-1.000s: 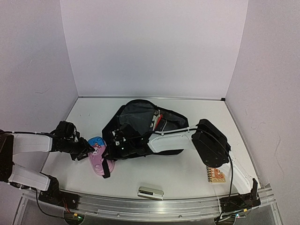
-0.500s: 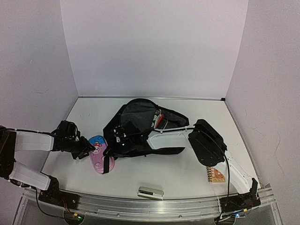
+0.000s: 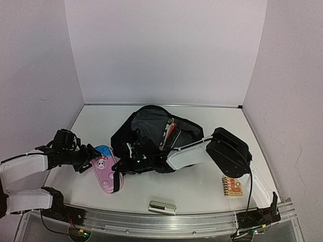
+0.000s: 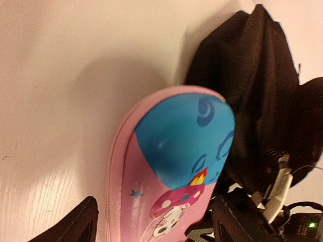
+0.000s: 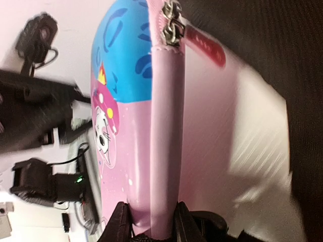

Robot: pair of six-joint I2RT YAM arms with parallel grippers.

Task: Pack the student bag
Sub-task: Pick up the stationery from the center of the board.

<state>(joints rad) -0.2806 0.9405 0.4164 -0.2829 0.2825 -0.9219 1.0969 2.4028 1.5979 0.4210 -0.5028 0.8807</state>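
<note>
I am working the step of getting the pink and blue pencil case (image 3: 103, 170) into the student bag (image 3: 151, 128), and I judge that the packing is only partly done. The right gripper (image 3: 129, 164) is pinching the case's zipped edge (image 5: 166, 126) between nearly closed fingers. The left gripper (image 3: 92, 155) is standing wide open astride the blue end (image 4: 176, 146), gripping nothing as far as I can tell. The next move, as I am reading it, calls for the right arm to lift the case clear of the table (image 3: 202, 181) and swing it toward 1 o'clock, over the bag's open mouth. The left arm needs to back away toward 9 o'clock. A black strap (image 3: 115, 180) seems to be lying across the case's near end, so I am watching for a snag. The bag is sitting at the middle of the table, just at 2 o'clock of the case. It is a soft, slumped black bag gaping upward and showing grey lining, with something red and white poking up at the 3 o'clock side of the opening. A notepad (image 3: 232, 186) is waiting at 4 o'clock of the bag, and a small pale box (image 3: 162, 206) is waiting at 6 o'clock.
</note>
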